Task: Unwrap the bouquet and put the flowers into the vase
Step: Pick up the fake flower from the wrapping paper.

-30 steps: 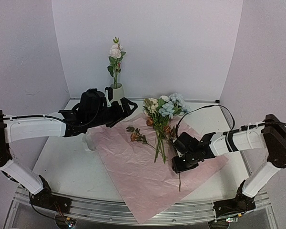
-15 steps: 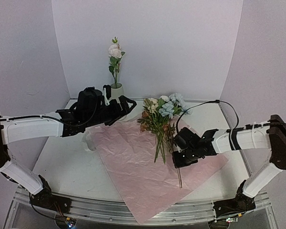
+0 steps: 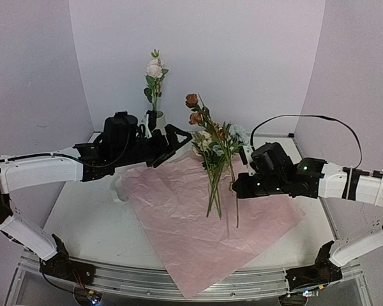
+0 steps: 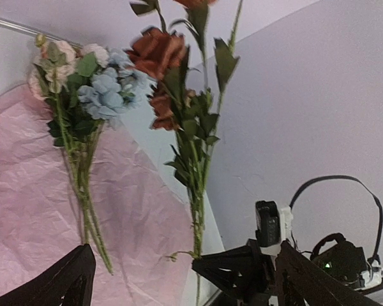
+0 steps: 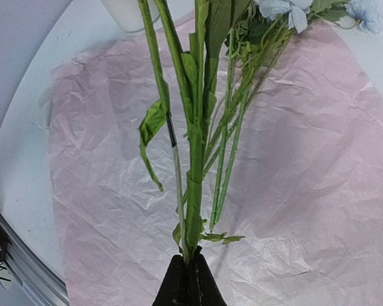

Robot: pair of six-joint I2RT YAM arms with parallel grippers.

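From above, the left gripper point(image 3: 177, 137) hovered spread wide near the table's point(image 3: 83, 217) back edge, beside the vase point(image 3: 158, 118). The right gripper point(image 3: 235, 189) pinched a rose stem point(image 3: 198, 118) upright, while the other flowers point(image 3: 214, 150) lay on pink paper point(image 3: 198, 223). Left wrist — fingers apart. Right wrist — jaws pressed on the green stem.

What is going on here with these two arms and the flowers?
The right claw is shut on the stems of the rust-orange roses and holds them raised above the pink paper, which lies spread open on the table. The other flowers lie on the paper. The left claw is open and empty, near the vase, which already holds one pale rose.
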